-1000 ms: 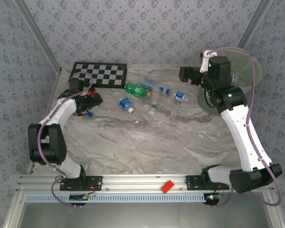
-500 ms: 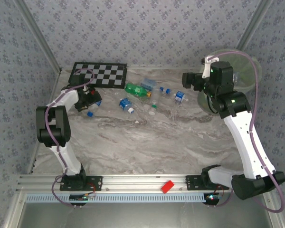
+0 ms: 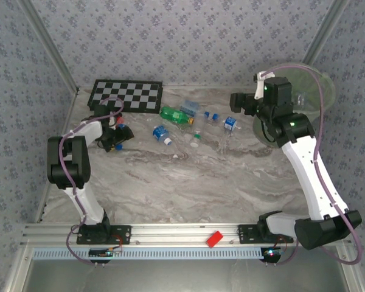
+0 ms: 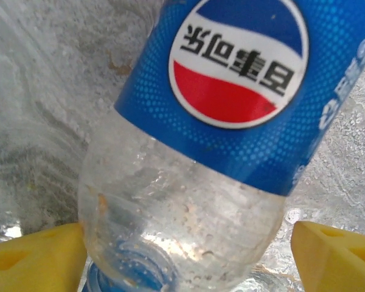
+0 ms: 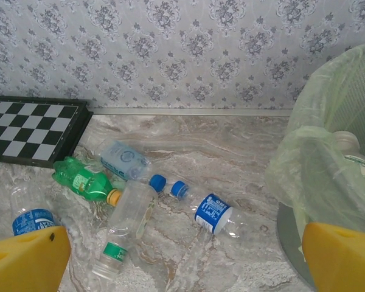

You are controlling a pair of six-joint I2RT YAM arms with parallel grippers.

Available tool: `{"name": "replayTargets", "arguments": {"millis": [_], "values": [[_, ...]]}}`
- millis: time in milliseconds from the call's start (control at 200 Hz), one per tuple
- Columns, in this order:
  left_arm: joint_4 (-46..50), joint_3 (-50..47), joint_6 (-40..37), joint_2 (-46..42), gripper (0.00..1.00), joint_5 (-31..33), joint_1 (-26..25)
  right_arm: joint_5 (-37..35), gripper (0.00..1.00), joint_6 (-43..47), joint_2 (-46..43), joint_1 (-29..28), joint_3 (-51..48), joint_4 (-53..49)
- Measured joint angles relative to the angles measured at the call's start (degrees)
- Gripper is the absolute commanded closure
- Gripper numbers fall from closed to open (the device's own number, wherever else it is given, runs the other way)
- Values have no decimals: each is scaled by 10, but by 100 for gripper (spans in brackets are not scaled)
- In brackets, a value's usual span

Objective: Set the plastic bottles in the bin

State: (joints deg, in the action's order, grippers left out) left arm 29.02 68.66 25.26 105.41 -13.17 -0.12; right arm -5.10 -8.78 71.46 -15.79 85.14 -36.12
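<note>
Progress: one bottle (image 5: pixel 353 159) in the bin (image 5: pixel 344 85), several plastic bottles (image 5: pixel 131 210) left of it. Left gripper (image 4: pixel 188 243) straddles a Pepsi bottle (image 4: pixel 231 91) unclamped, right gripper (image 5: pixel 185 243) gapes empty.

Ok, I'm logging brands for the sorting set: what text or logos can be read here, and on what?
"百事可乐", upside down, across the red, white and blue logo on the blue label of the clear bottle.
Letters at that label's right edge: cut off, unreadable.
Labels on the green bottle, the blue-labelled bottle and the white-labelled bottle in the bin: too small to read.
</note>
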Motion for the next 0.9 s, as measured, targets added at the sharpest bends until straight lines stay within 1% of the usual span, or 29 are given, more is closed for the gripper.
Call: {"name": "replayTargets", "arguments": {"millis": [80,145,285,565,685,750,840,900], "values": [[-1,0,1,-1,23,-2,-4,0,0,-1,4,-2,0,2],[-2,0,-1,-1,24,-3,-7,0,0,-3,6,-4,0,3],[-2,0,-2,-1,33,-4,-12,0,0,-4,5,-5,0,3],[-1,-7,-4,-1,42,1,-28,0,0,-4,3,-5,-6,3],[-1,-8,-4,-1,53,7,-34,0,0,-4,2,-5,-10,3],[-1,-9,-4,-1,57,8,-36,0,0,-4,2,-5,-10,3],[-1,-11,-6,-2,66,10,-37,0,0,-5,2,-5,-12,3],[1,-13,-8,-3,71,11,-38,0,0,-6,1,-5,-14,4]]}}
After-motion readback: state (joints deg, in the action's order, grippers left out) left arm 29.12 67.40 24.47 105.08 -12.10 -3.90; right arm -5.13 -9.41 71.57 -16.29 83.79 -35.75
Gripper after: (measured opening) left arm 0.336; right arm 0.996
